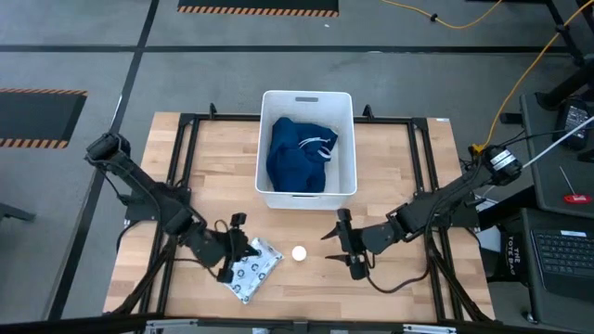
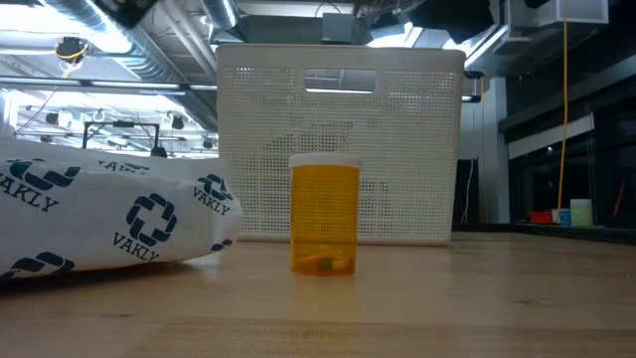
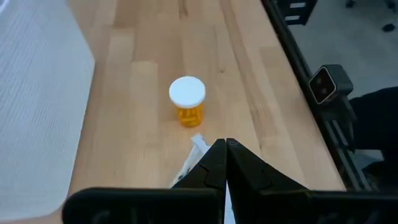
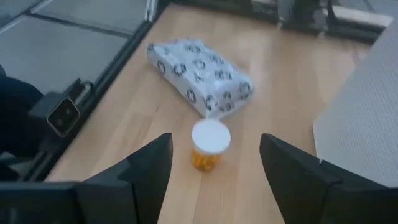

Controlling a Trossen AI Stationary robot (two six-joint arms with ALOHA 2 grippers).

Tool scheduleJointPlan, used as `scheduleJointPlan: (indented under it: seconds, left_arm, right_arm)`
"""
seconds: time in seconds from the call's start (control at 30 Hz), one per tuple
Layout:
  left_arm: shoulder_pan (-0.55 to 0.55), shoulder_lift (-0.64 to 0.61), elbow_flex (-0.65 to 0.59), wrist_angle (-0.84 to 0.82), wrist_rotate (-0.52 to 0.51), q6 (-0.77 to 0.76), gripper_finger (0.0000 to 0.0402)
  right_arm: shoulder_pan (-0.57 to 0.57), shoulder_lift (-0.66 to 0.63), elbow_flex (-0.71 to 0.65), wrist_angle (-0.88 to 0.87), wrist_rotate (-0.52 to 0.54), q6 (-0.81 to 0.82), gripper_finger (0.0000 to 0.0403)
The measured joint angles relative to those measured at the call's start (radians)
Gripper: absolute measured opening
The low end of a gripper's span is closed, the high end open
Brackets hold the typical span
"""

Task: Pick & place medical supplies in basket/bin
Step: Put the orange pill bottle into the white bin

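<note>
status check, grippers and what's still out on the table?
Left gripper shut and empty above white packet. Right gripper open, lined up on amber bottle, nothing between. Blue garment in white tub.

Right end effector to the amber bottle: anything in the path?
Nothing visible. The right end effector is open with the amber bottle just ahead on bare table; the white packet lies beyond it.
</note>
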State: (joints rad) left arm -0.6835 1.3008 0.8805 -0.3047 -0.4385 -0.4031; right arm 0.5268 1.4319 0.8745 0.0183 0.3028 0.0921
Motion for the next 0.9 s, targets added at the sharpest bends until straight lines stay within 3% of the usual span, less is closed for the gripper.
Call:
scheduleJointPlan:
  seconds: [0.13, 0.3, 0.9]
  left_arm:
    - [-0.058, 0.0, 0.0, -0.07, -0.088, -0.121, 0.0001]
    - [-0.096, 0.0, 0.0, -0.147, -0.097, -0.247, 0.0002]
    - [-0.108, 0.0, 0.0, -0.164, -0.093, -0.178, 0.001]
  right_arm:
    - [0.0, 0.003, 0.0, 0.016, 0.0, -0.019, 0.0236]
    - [0.0, 0.023, 0.0, 0.04, 0.0, 0.003, 0.0235]
    - [-0.041, 0.312, 0.0, 0.215, 0.003, 0.089, 0.0235]
